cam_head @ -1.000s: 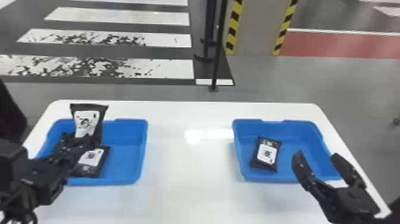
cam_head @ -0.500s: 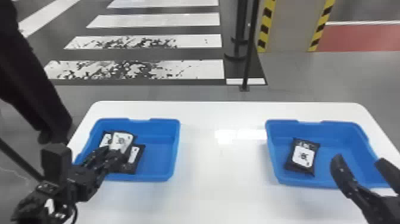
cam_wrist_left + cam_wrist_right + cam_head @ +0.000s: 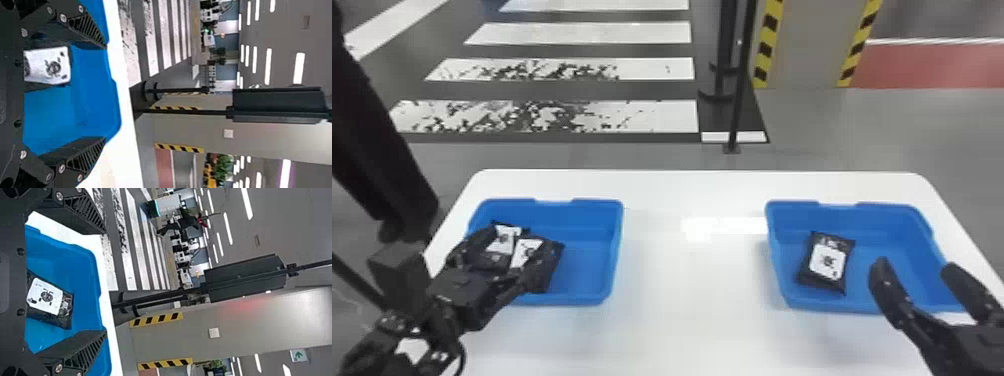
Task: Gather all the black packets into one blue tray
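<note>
Gathering looks nearly done: packets (image 3: 526,251) lie in the left tray (image 3: 616,250) at centre left, under wide-spread left fingers (image 3: 78,148); a stray packet (image 3: 827,262) remains in the right tray (image 3: 887,217) at centre right; next, the right fingers (image 3: 887,287), also wide, should probably grip it.

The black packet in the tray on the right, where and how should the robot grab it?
I'd pinch the black packet across its middle, coming from above with the right gripper, one finger along each long side. It lies flat, label up, longer than wide, and the walls of the blue tray would likely hinder a sideways approach.
</note>
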Controlling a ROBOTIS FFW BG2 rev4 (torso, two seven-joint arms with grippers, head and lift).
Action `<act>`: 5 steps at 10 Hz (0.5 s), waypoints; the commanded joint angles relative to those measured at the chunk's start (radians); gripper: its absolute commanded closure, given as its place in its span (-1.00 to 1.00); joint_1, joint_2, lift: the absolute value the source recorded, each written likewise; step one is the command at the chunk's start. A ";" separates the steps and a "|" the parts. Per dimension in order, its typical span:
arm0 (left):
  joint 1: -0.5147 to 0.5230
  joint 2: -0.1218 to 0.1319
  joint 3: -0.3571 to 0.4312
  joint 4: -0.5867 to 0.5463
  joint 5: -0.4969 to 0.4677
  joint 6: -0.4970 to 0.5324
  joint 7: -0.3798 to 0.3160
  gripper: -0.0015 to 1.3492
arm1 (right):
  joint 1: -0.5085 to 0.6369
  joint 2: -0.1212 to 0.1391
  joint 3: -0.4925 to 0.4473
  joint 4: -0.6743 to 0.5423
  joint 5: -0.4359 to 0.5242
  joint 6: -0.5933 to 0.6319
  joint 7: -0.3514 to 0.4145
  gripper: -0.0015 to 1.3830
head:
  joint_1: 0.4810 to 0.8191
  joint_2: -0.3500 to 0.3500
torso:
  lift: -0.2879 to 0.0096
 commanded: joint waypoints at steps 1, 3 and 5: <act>0.032 -0.010 -0.034 0.000 0.076 -0.113 0.010 -0.76 | -0.002 -0.001 0.000 -0.018 0.011 0.032 0.005 -0.84 | 0.27 0.05 | 0.20; 0.077 -0.024 -0.080 -0.002 0.133 -0.219 0.033 -0.76 | -0.021 -0.001 0.000 -0.064 0.055 0.142 0.024 -0.84 | 0.27 -0.03 | 0.20; 0.106 -0.030 -0.102 -0.002 0.155 -0.209 0.035 -0.76 | -0.068 -0.006 0.000 -0.114 0.119 0.277 0.047 -0.84 | 0.27 -0.06 | 0.20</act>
